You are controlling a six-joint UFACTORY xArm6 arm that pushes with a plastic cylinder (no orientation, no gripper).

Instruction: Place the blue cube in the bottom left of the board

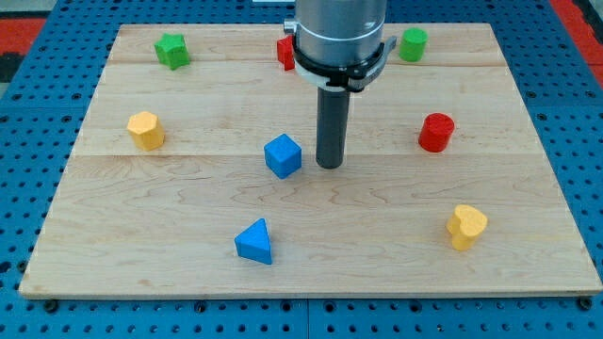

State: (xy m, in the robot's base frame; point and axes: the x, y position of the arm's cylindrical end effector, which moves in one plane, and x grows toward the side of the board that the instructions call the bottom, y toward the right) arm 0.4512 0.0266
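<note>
At the view's far left, a yellow block (pixel 145 130) with a faceted, roughly hexagonal shape sits near the left edge of the wooden board (pixel 170 235), about halfway up. Above it and a little to the right, a green star-shaped block (pixel 172 50) lies close to the top edge.

Further right, a blue wedge-shaped block (pixel 255 242) rests low on the board, near the bottom edge and left of centre. Up and slightly right of it is the blue cube (pixel 283 155), standing near the middle of the board, well apart from the bottom left corner.

My tip (pixel 329 166) rests on the board just beside the blue cube, on the cube's right side and about level with it. A narrow strip of wood seems to show between them, though I cannot tell for sure whether they touch. The rod has nothing to clench or release; it holds nothing and simply stands upright next to the cube. The grey arm body above it covers most of a red block (pixel 284 52) near the top edge, so only its left part shows and its shape is unclear.

To the right, a green cylinder (pixel 412 44) stands by the top edge. Lower down is a red cylinder (pixel 436 132), and a yellow block (pixel 466 226) with a notched, heart-like shape lies toward the bottom right.
</note>
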